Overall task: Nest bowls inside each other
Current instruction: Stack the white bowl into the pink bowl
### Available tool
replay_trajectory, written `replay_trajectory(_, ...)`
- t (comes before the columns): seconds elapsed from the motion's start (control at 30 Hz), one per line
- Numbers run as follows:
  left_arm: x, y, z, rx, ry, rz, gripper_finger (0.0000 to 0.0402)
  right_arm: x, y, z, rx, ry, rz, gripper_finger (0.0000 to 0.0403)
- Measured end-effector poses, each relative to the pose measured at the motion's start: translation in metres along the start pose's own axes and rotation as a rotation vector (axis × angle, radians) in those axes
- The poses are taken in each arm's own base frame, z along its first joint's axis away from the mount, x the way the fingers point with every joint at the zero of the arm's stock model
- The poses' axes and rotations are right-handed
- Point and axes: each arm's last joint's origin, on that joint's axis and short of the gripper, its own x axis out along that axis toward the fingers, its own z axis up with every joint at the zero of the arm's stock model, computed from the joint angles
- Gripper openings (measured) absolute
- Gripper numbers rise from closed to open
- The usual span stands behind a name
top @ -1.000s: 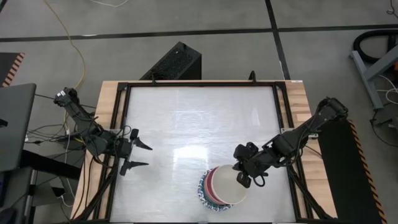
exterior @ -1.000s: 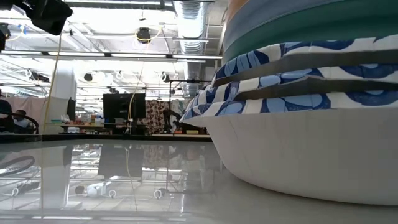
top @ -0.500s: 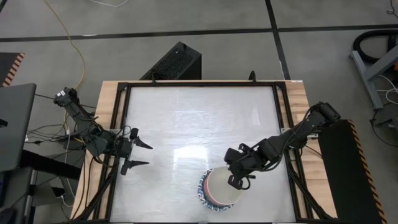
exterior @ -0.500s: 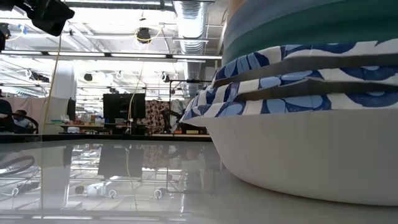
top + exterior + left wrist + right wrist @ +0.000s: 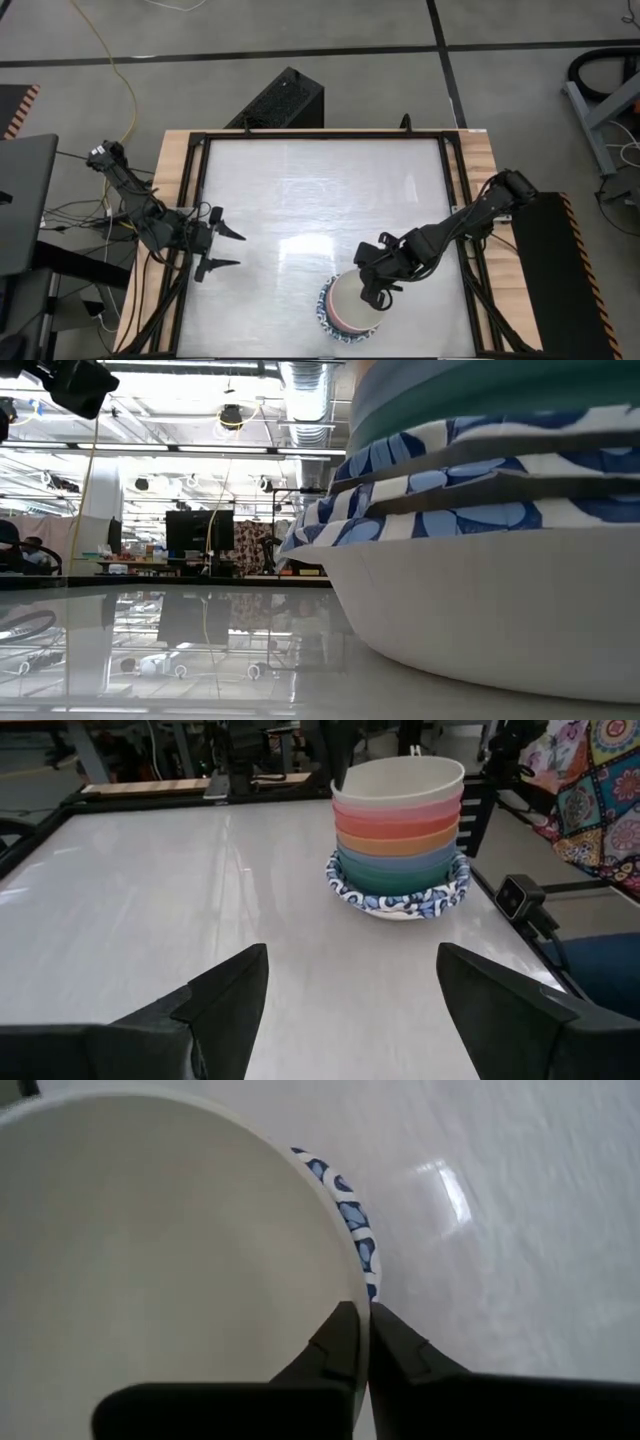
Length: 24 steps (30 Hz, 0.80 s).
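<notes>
Cream is the colour of the topmost bowl (image 5: pixel 398 782), and we see it seated in a stack (image 5: pixel 398 845) that runs down through pink, orange, blue and green to the white bowls with blue patterned rims (image 5: pixel 397 900) at the base, all resting on the white table (image 5: pixel 300 190). Our right gripper (image 5: pixel 366 1342) sits at the cream bowl's rim: one finger falls inside the wall and the other outside it, the two drawn nearly together with only a thin gap, pinching the wall lightly if at all; we cannot tell whether the grip is firm or just loosening. Just beyond the outer finger a sliver of the patterned rim shows. We judge that the nesting is at its last step, the cream bowl being set into place, with no loose bowl visible anywhere on the table. The next move, as we read it, calls for spreading these fingers enough to free the thin wall and lifting straight up, so the tall stack is not dragged or tipped. Our left gripper (image 5: pixel 345 990) waits well apart from the stack, its fingers spread wide on nothing, the stack lying straight ahead between them.
</notes>
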Motion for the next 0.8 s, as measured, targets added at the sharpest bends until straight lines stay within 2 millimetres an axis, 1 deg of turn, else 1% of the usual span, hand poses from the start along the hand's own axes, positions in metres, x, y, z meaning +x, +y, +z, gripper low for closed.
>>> replay_trajectory(0.33, 0.008, -0.005, -0.005, 0.006, 0.043, 0.01, 0.0279, -0.001, -0.002, 0.002, 0.014, -0.005, 0.003, 0.0116)
replay_trajectory(0.5, 0.011, -0.007, -0.006, 0.011, 0.051, 0.012, 0.0279, -0.004, -0.002, 0.002, 0.011, -0.003, -0.001, 0.0152)
replay_trajectory(0.63, 0.011, -0.007, -0.005, 0.011, 0.044, 0.013, 0.0279, -0.014, 0.001, 0.007, 0.01, -0.021, 0.009, 0.0163)
replay_trajectory(0.8, 0.011, -0.007, -0.005, 0.01, 0.039, 0.012, 0.0279, -0.027, 0.005, 0.01, -0.003, -0.042, 0.004, 0.016)
